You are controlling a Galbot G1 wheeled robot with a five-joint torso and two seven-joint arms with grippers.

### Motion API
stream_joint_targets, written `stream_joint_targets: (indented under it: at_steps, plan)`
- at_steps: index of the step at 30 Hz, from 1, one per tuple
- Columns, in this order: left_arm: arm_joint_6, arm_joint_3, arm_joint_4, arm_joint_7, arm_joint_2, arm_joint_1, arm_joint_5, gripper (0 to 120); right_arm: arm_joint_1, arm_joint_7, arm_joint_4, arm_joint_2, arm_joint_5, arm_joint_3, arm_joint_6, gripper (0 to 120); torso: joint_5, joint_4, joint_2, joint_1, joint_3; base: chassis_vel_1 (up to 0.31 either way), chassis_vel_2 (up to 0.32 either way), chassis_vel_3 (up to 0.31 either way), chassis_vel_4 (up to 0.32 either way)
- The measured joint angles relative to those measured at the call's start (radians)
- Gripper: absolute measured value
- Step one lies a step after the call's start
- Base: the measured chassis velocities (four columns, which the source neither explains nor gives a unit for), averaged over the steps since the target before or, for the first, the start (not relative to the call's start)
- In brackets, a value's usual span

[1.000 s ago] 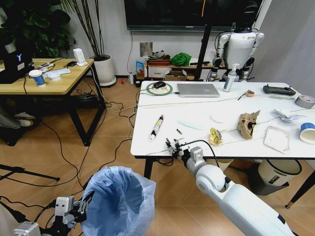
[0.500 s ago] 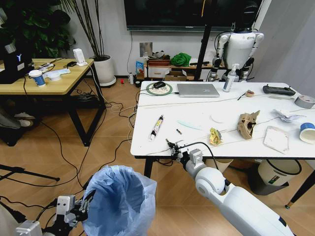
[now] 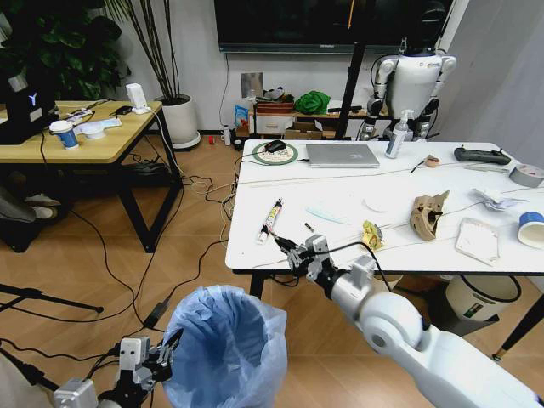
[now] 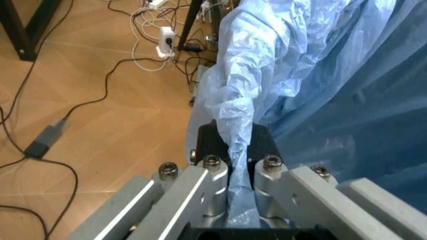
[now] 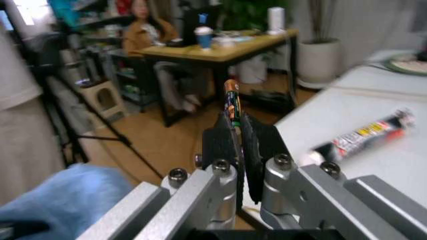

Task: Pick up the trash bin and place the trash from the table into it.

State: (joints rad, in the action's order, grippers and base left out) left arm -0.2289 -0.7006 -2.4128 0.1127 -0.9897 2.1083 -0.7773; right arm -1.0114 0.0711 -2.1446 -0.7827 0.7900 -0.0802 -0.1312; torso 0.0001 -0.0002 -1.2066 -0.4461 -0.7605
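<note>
the left gripper (image 4: pixel 230 160) pinches the blue bag of the trash bin (image 3: pixel 225 348). the right gripper (image 5: pixel 239 137), near the table (image 3: pixel 340 238) edge, is clamped on a small stick (image 5: pixel 231 100).

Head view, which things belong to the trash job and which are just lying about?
Job: trash bin, held at its liner by the left pincer; table; cardboard piece; yellow wrapper; paper wad; white packet; paper cup; right pincer, shut on a small orange-topped piece.
Lying about: laptop; tape roll; spray bottle; controller.
</note>
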Motion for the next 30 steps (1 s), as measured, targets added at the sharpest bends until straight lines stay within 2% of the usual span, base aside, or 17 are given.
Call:
stream_joint_targets:
  at_steps: [8,16,30]
  plan:
    - [-0.003,0.025,0.004,-0.006,0.003,-0.018,-0.004,0,-0.07,0.225,-0.044,0.097,-0.094,0.078,0.081,0,0.0001,0.0001,0.0,0.0,0.0,0.0,0.0,0.0,0.0]
    - [-0.004,0.024,0.0,-0.009,0.003,-0.023,-0.011,0,-0.079,0.358,-0.057,0.135,-0.217,0.075,0.139,0,0.0001,0.0002,0.0,0.0,0.0,0.0,0.0,0.0,0.0]
    - [-0.017,0.057,-0.019,0.004,-0.005,-0.023,-0.032,0,-0.083,0.452,-0.041,0.165,-0.311,0.064,0.224,0,0.0002,0.0003,0.0,0.0,0.0,0.0,0.0,0.0,0.0]
